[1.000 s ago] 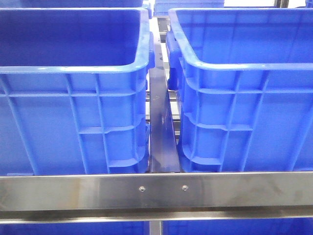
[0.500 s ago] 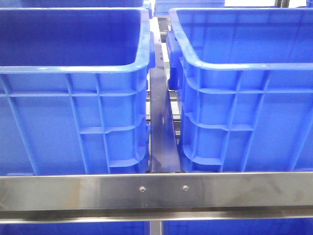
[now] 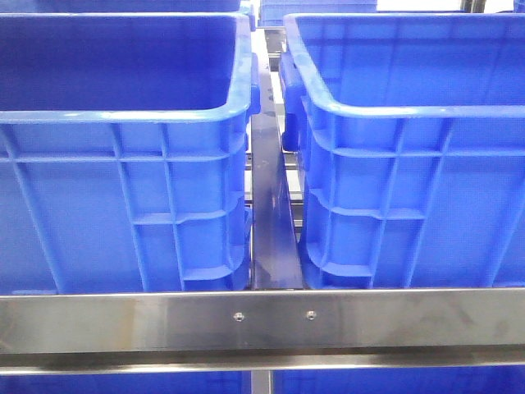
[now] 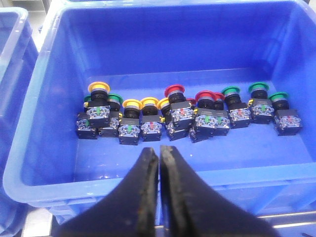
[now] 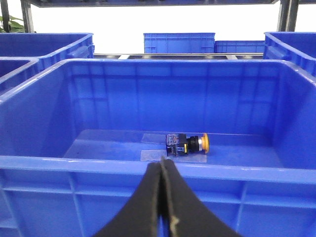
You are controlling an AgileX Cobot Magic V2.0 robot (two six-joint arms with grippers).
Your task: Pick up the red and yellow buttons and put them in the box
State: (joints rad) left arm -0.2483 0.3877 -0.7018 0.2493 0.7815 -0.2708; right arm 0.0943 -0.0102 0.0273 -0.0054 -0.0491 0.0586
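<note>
In the left wrist view a row of push buttons lies on the floor of a blue crate (image 4: 39, 163): yellow-capped ones (image 4: 98, 88) toward one end, red-capped ones (image 4: 175, 91) in the middle, green-capped ones (image 4: 230, 91) at the other end. My left gripper (image 4: 159, 150) is shut and empty, above the crate's near rim. In the right wrist view one yellow-capped button (image 5: 190, 143) lies on its side in another blue crate (image 5: 59, 168). My right gripper (image 5: 162, 162) is shut and empty at that crate's near rim. Neither gripper shows in the front view.
The front view shows two tall blue crates (image 3: 123, 180) (image 3: 410, 180) side by side with a narrow gap, behind a steel rail (image 3: 262, 320). More blue crates (image 5: 177, 43) stand around in the right wrist view.
</note>
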